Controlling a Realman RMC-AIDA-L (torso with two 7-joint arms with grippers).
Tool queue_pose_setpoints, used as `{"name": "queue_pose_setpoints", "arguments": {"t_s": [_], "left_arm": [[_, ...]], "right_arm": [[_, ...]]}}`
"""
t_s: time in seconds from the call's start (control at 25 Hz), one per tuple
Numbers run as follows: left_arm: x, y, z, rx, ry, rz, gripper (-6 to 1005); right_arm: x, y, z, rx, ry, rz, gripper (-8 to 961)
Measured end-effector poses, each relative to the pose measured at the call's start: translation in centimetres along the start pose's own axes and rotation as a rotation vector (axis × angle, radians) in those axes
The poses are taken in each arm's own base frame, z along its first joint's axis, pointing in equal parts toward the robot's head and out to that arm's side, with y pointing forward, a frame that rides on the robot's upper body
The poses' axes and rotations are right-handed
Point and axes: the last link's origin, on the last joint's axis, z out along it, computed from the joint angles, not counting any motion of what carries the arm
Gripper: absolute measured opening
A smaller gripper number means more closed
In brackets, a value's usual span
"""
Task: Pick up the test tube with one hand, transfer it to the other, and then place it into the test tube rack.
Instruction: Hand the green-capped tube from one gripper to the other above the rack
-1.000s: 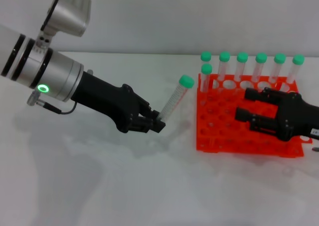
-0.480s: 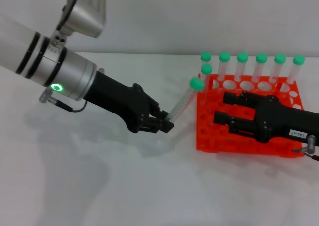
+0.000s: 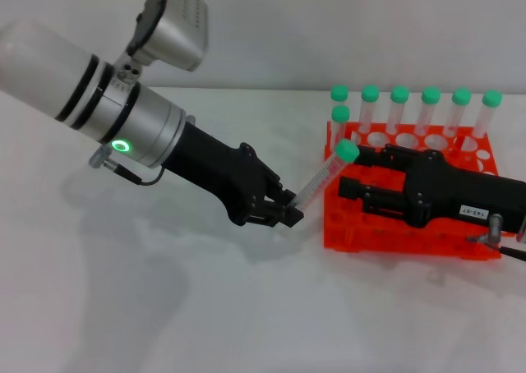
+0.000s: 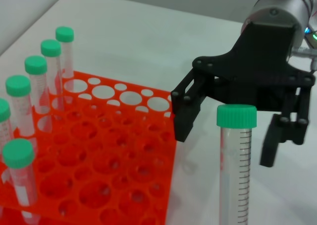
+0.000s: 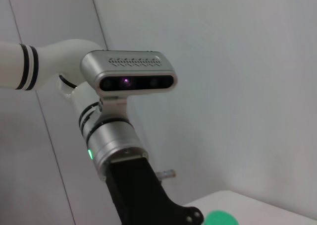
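Nearest you, the left gripper [image 3: 283,213] is clamped on the tapered lower end of the test tube [image 3: 323,178]; the tube leans up and away toward the rack, green cap [image 3: 347,151] on top

Over the last second your left arm has moved slightly toward the rack, so the cap has gone from just beside the rack to just over its left edge. In the same stretch the right gripper [image 3: 353,172] has pushed across the top of the test tube rack [image 3: 370,233] toward the tube, and its white label [image 3: 472,213] is now showing

Right jaws are spread, one finger on either side of the cap line. The left wrist view shows the cap [image 4: 237,116] standing in front of that open gripper [image 4: 231,127], both fingers still apart and off the tube. No contact that I can confirm

My read: pick is done, you're at the handover. Tube is still held only by the left. Next you need the right to close on the upper body just under the cap before the left lets go. Risk is the tilt; a skewed grab could twist the tube out

Farther back, seven capped tubes [image 3: 399,110] stand in the rack's far rows, one of them [image 3: 341,126] a row nearer at the left end. Plenty of free holes in front
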Motion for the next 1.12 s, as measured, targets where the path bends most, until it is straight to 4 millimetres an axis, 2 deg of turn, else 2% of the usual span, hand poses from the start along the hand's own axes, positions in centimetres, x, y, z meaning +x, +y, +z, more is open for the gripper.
{"name": "queue_pose_setpoints", "arguments": {"t_s": [0.16,0.6,1.12], "left_arm": [[0.3,-0.2,0.7,0.004,-0.020,0.014,242],[1.0,-0.4,1.2,0.006,-0.028,0.035,248],[1.6,-0.3,1.7,-0.009,-0.026,0.033,256]], "right_arm": [[-0.2,0.1,0.2,-0.013,-0.002,-0.002,659],[-0.5,0.5,1.6,-0.053,0.004,-0.002,649],[0.0,0.1,1.1,-0.010,0.007,0.009,608]]}}
